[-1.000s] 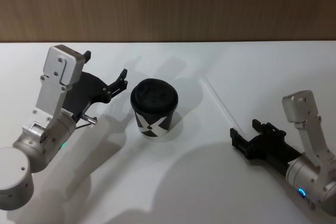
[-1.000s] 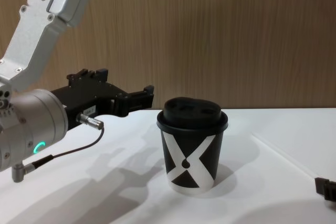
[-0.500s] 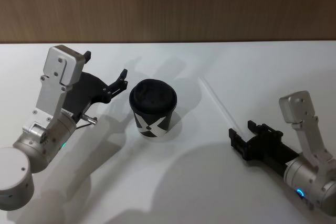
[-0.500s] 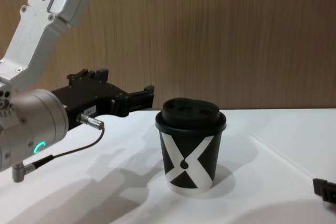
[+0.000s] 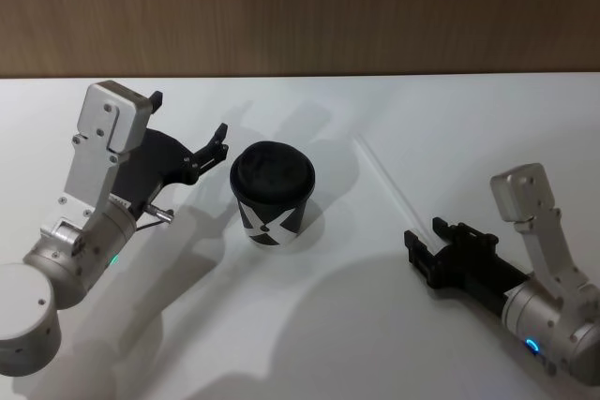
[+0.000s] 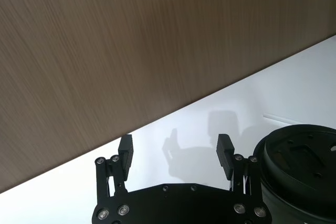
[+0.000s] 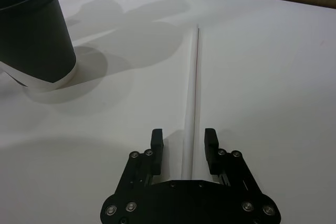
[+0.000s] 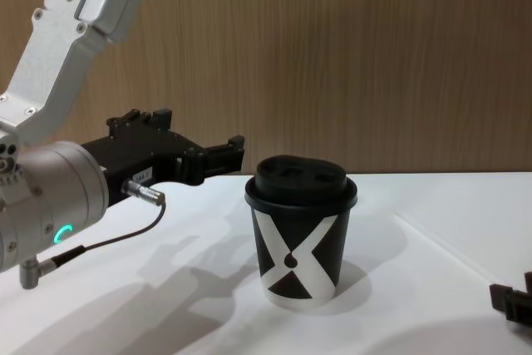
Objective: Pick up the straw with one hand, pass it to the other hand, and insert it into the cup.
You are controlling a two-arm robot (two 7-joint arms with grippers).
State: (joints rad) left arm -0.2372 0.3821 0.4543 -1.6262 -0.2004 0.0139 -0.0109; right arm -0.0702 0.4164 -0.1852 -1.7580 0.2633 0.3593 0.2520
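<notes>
A white worktop (image 5: pixel 487 128) runs back to a wood-panelled wall (image 5: pixel 300 7). The black, X-patterned cup (image 5: pixel 273 192) stands lidded near the middle. The white straw (image 5: pixel 384 178) lies flat to its right, apart from it. The right claw (image 5: pixel 424 231) sits low at the straw's near end, fingers spread either side of it, gripping nothing. The left claw (image 5: pixel 187 117) hovers released just left of the cup's lid.

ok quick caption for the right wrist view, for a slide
Open right gripper lined up along the straw lying flat on the white table, cup nearby.
</notes>
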